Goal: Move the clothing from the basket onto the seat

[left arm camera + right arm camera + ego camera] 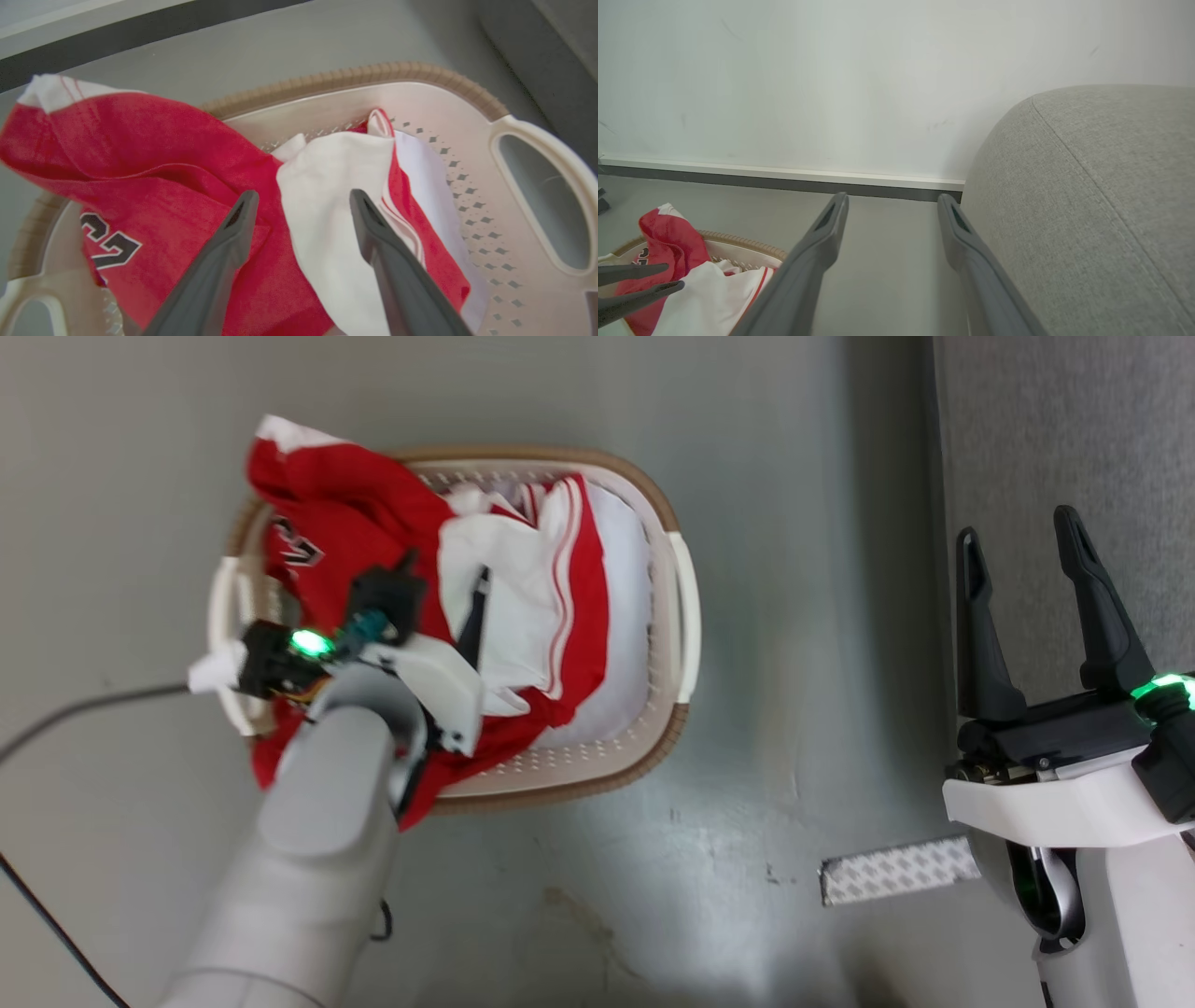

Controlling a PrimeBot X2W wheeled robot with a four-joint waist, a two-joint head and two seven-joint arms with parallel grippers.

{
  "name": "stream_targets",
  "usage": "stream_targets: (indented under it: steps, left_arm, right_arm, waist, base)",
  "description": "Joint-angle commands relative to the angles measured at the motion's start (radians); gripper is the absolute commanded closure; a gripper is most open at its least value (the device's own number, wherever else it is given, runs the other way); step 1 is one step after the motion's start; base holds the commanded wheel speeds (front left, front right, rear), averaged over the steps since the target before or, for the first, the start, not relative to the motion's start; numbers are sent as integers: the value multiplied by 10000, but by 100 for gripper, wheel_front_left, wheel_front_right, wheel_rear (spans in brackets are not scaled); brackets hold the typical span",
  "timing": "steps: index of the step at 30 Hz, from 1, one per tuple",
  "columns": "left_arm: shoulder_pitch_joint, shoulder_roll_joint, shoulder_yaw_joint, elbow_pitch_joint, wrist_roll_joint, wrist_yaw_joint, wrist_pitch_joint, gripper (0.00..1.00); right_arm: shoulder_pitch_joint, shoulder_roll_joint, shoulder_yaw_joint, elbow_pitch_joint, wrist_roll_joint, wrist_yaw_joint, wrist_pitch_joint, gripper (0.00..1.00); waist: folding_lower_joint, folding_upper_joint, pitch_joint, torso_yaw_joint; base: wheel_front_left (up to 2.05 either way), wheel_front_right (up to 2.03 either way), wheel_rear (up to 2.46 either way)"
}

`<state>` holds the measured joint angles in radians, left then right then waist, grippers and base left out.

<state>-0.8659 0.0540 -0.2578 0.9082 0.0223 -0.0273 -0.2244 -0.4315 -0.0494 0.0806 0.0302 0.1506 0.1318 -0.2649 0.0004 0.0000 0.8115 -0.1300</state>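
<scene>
The clothing [355,513], a red jersey with white panels and a dark number, lies bunched in the basket [686,616], and one corner hangs over the far left rim. My left gripper [445,569] is over the basket, open. In the left wrist view its fingers [233,238] straddle a fold where the white panel meets the red clothing [177,154], inside the basket [472,112]. My right gripper [1027,551] is open and empty beside the grey seat [1064,429]. The right wrist view has that gripper [893,199] next to the seat [1087,210], with the clothing [668,233] at lower left.
A white cloth liner [625,616] shows under the jersey on the basket's right side. A dark cable [93,700] runs across the grey floor at left. A patterned white strip [896,870] lies on the floor by the seat. A wall with a baseboard [784,179] stands beyond.
</scene>
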Motion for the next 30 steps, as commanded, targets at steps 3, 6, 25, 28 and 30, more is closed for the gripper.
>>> stream_targets:
  steps: [3, 6, 25, 28, 30]
  left_arm:
    - [-874, 338, 146, 1065, 163, 486, 272, 0]
    - [-1182, 465, 134, 1515, 184, 629, 409, 0]
    - [-1941, 13, -700, 3092, -345, -727, 21, 100]
    - [-1720, -7, -786, 2927, -593, -853, -227, 100]
    - [-1459, -7, -806, 2753, -827, -918, -319, 100]
  right_arm:
    - [-182, -18, 134, -266, 120, -21, 7, 0]
    - [-181, -20, 184, -346, 179, -21, 7, 0]
    - [-167, -20, -34, -241, 163, -21, 7, 0]
    - [-137, -23, -70, -107, 98, -21, 7, 0]
    - [-36, -23, -95, 5, 58, -21, 5, 0]
  waist:
    - [-4, 0, 816, -547]
    - [-4, 0, 954, -605]
    - [-4, 0, 1105, -410]
    - [-4, 0, 654, -241]
    - [-4, 0, 227, -103]
  base:
    - [0, 0, 0]
    - [0, 0, 0]
    - [0, 0, 0]
    - [0, 0, 0]
    - [0, 0, 0]
